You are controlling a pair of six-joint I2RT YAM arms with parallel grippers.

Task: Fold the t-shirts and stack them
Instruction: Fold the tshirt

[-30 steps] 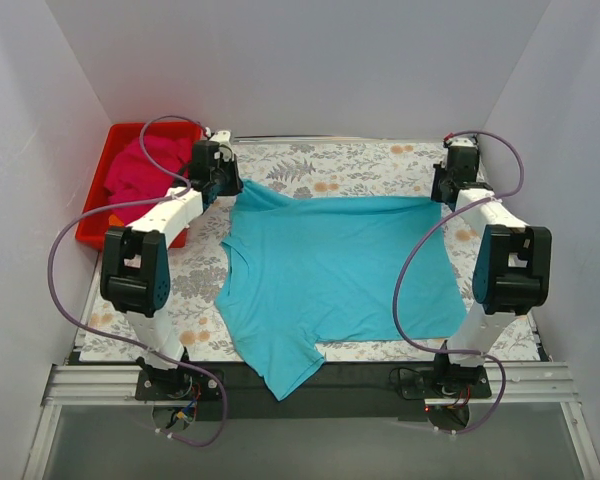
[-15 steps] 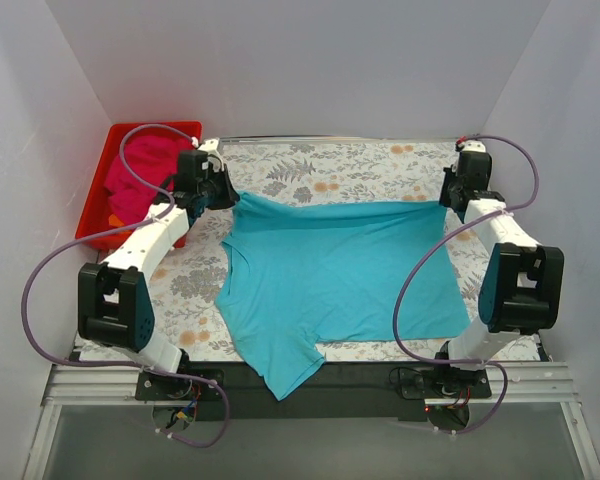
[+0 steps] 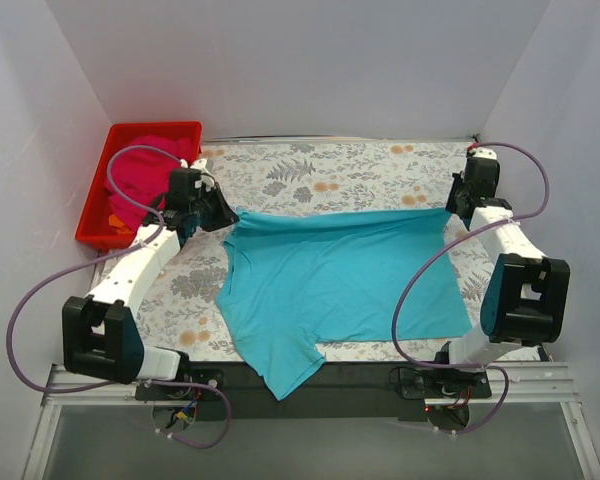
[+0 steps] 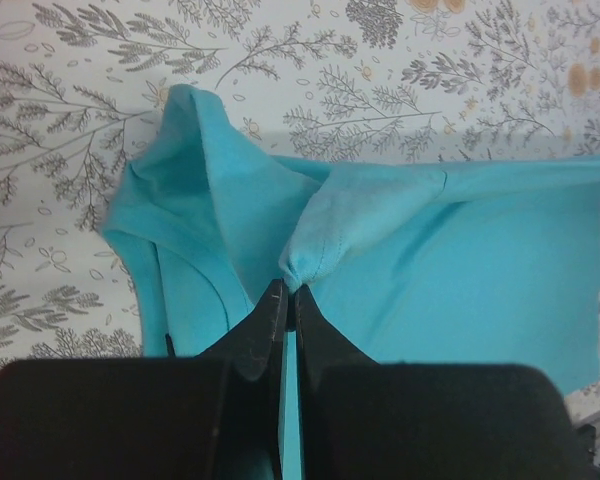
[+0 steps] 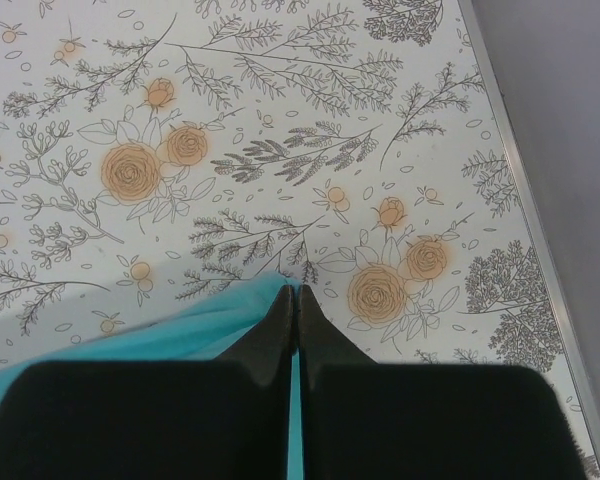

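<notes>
The turquoise t-shirt (image 3: 340,280) lies spread on the floral table cloth, its near sleeve hanging over the front edge. My left gripper (image 3: 223,215) is shut on the shirt's far left corner, bunching the cloth (image 4: 310,255) at the fingertips. My right gripper (image 3: 454,205) is shut on the far right corner (image 5: 270,295). The far edge is pulled taut and lifted between the two grippers. The magenta-pink t-shirt (image 3: 140,175) lies crumpled in the red tray.
The red plastic tray (image 3: 185,130) stands at the far left, just behind the left arm. White walls close in the left, back and right sides. The table's metal edge (image 5: 525,200) runs close to the right gripper.
Both grippers have pulled the shirt's far edge toward the near side and stretched it wider. The left arm has swung down and left, the right arm outward to the right.
</notes>
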